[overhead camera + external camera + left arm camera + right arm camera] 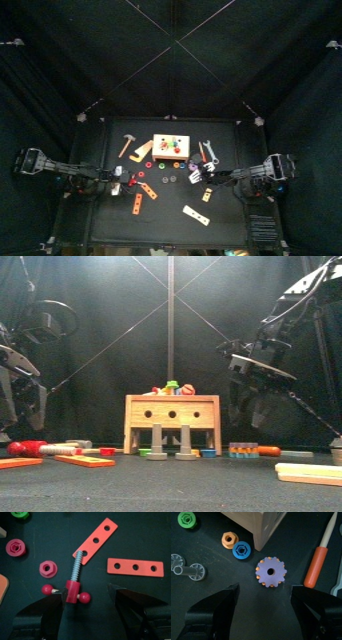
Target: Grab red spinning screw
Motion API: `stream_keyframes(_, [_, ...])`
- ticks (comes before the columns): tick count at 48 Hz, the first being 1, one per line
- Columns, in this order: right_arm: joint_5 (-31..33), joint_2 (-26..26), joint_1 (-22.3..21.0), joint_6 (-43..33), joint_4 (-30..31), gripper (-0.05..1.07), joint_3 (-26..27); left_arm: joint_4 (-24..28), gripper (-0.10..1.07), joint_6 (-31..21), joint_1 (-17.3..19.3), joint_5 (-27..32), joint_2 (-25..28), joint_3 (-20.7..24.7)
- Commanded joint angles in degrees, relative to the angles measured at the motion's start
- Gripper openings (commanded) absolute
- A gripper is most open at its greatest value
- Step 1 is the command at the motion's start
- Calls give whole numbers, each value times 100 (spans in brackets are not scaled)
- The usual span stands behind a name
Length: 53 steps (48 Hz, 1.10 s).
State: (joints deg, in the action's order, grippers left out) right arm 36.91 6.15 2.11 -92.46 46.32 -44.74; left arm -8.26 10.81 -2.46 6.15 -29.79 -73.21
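Observation:
The red spinning screw [72, 587] lies flat on the black table in the left wrist view. It has a red head with two round red knobs and a grey threaded shaft. My left gripper [90, 603] is open and hovers over it, the head between the jaws and closer to one jaw, not touching. In the top view the left gripper [110, 184] is at the table's left side. My right gripper [264, 607] is open and empty above a purple gear [271, 572]; in the top view the right gripper [221, 178] is at the table's right.
Two red hole strips [97, 539] [135, 567] and two red hex nuts [47, 568] [15, 548] lie around the screw. A wooden box [171, 421] stands mid-table. Orange [229, 537], blue [241, 549] and green [186, 519] nuts and an orange-handled screwdriver [318, 559] lie near the gear.

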Motion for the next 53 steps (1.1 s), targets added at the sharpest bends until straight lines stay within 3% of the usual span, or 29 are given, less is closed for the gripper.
stream_keyframes(1, [9,70,-9,-9,-35,100,70,185,98,-18,-9,9,9,53])
stream_keyframes(26, [9,-123,-9,-9,-70,100,88,747,97,-18,202,-993,642,44])
stream_keyframes(53, [9,-237,-26,-9,-79,100,53,958,96,-18,545,-1257,1608,185])
